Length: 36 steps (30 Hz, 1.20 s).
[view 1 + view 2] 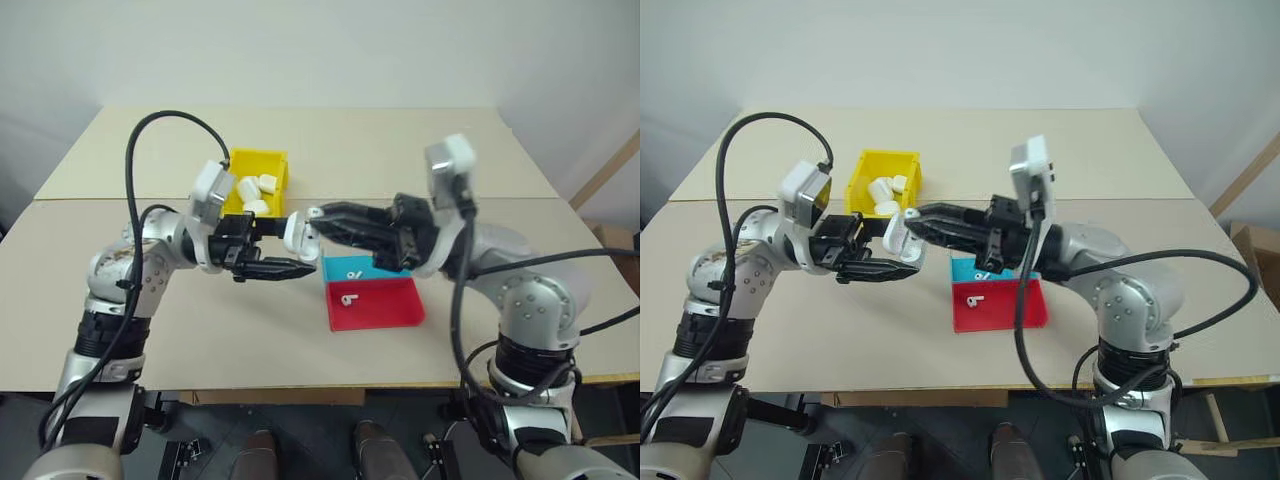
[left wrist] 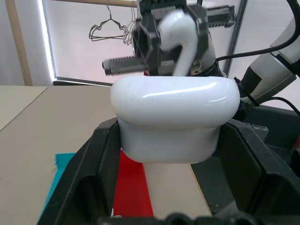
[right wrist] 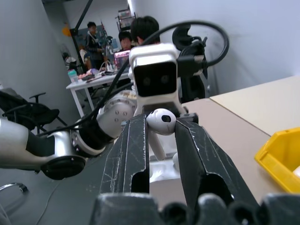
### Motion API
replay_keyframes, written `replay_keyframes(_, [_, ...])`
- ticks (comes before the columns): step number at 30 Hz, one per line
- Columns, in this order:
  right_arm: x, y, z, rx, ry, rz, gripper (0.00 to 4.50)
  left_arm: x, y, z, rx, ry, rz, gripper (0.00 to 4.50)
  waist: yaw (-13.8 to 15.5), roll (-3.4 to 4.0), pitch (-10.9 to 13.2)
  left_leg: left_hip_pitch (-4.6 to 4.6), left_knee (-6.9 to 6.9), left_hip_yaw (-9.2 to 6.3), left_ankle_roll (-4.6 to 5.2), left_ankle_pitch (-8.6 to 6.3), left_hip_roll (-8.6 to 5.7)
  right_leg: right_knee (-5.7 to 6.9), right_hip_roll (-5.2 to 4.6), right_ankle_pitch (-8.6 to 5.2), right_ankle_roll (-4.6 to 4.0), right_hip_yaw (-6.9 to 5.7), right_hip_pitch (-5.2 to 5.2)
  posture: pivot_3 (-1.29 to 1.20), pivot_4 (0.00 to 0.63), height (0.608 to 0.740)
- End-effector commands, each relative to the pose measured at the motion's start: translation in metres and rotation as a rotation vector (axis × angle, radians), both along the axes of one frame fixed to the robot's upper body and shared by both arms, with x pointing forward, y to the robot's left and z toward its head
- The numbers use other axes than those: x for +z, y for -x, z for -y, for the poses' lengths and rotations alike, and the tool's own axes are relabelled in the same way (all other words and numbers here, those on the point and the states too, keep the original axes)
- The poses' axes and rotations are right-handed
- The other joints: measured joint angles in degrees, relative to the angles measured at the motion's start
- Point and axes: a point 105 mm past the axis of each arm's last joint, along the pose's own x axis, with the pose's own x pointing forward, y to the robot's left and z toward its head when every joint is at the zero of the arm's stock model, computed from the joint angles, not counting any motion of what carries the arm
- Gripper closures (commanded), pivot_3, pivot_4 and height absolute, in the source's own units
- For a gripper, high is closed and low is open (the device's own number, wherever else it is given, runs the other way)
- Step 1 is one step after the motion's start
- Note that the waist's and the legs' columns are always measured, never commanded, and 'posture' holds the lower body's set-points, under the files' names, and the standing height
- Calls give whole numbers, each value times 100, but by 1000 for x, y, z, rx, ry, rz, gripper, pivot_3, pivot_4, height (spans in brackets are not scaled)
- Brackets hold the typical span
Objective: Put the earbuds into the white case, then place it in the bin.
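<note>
We have the small rounded glossy white plastic case point(image 2: 173, 119) clamped in our left pincer point(image 1: 290, 250), held in the air above the beige table point(image 1: 200, 340), just in front of the bright yellow open-topped plastic bin point(image 1: 262, 160). Our right pincer point(image 3: 161, 136) is closed on one tiny glossy white earbud with a short stem point(image 3: 161, 123), brought right up to the case.

Both pieces look light, hard and slick. The case is best pinched across its narrow ends below the lid line, as the left fingers point(image 2: 93, 168) have it now; a squeeze on the rounded shoulders would likely let it shoot out. The earbud offers little to hold: we grip its bulbous head, which leaves the stem free to go into its socket. Too hard a pinch could flick it away.

The head views show the wider layout: the two pincers meeting tip to tip, white look-alike cases lying inside the bin, and a flat tray, part blue and part red point(image 1: 395, 305), with another small white earbud point(image 1: 348, 298) lying on its red half. The left wrist view shows how the earbud stands just above the case, stem curving downward. The right wrist view shows the bud's head seated between the two black fingers.
</note>
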Motion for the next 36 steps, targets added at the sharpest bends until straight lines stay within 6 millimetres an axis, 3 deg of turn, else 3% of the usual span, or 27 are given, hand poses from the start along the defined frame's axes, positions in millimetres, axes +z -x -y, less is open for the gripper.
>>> replay_keyframes(1, [4, 10, -4, 7, 5, 82, 3832, 9, 2, 0, -23, 4, 46, 1715, 0, 0, 0, 0, 0, 0, 0, 0, 1, -1, 0, 0, 0, 0, -1, 0, 150, 740])
replay_keyframes(10, [-5, 10, -3, -2, 36, 89, 3832, 12, 3, -1, -19, 15, 60, 1715, 3, 0, 0, 0, 0, -1, 0, 0, 1, -3, 1, 0, 1, 0, 0, 0, 150, 740])
replay_keyframes(19, [-1, 15, 9, 3, 51, 109, 3832, 10, 14, 9, -24, 51, 47, 1715, 19, -1, 0, -2, 0, -1, 0, 0, 1, -8, 0, 0, 1, -1, 2, 0, 150, 740])
replay_keyframes(36, [-10, 15, 24, 17, 98, 78, 3832, 12, 20, 7, -3, 76, 42, 1715, 34, -1, 0, -2, 0, -1, 0, 0, 1, -16, 1, 0, 1, 0, 5, 0, 150, 740])
